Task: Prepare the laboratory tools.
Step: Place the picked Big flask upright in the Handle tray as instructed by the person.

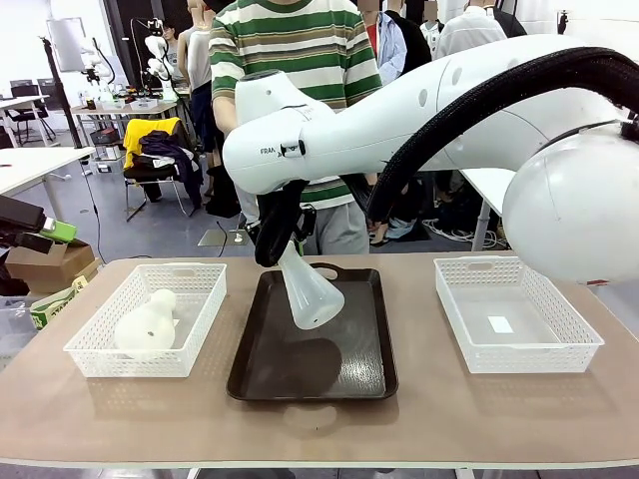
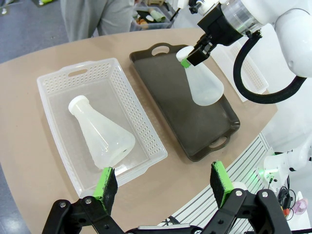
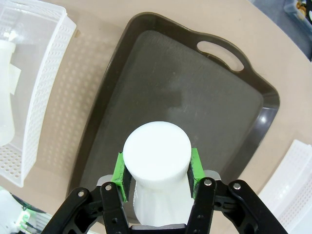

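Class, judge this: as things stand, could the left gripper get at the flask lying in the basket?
Probably yes: the left gripper is open, the flask lies uncovered in the open-topped basket just ahead, and the right gripper holds the other flask aside, over the tray.

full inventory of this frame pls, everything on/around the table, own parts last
table: 1, tan, spans the foreground
tray: 1, dark brown, table centre
baskets: 2, white lattice; one on the robot's left of the tray, one on its right
flasks: 2, frosted white; one on its side in the left basket, one tilted above the tray
person: 1, green-striped shirt, standing at the far side
left hand: 1, black with green pads, open, above the table edge near the left basket
right hand: 1, black with green pads, shut on the neck of the tilted flask over the tray
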Tool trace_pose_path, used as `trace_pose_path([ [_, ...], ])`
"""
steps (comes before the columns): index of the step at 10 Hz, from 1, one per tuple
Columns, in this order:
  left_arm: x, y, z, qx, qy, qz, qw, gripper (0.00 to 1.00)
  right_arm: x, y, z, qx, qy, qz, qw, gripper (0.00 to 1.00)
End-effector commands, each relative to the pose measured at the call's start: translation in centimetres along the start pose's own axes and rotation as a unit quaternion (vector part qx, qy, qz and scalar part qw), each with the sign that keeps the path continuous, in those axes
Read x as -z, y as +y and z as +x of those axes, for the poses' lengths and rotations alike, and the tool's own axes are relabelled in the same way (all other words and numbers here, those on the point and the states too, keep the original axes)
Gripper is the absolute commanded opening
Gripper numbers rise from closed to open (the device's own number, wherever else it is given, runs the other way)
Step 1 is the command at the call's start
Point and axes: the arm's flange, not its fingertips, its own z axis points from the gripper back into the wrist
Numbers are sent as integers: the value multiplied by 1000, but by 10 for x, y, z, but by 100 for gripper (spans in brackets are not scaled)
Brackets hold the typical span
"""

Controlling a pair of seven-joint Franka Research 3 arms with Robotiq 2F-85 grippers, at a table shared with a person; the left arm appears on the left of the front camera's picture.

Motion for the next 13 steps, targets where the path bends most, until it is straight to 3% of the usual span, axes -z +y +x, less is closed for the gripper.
trace_pose_path([
  [1, -1, 4, 0, 8, -3, -9, 1000, 100, 0, 1, 0, -1, -5, 1, 1000, 0],
  [5, -1, 4, 0, 8, -3, -9, 1000, 100, 0, 0, 0, 0, 0, 0, 1000, 0],
  [7, -1, 4, 0, 8, -3, -9, 1000, 100, -21, -7, -8, -32, -40, 31, 998, 0],
  [10, -1, 4, 0, 8, -3, -9, 1000, 100, -53, -52, -32, -62, -102, 116, 986, 0],
  [13, -1, 4, 0, 8, -3, -9, 1000, 100, -38, -111, -73, -86, -212, 228, 946, 0],
])
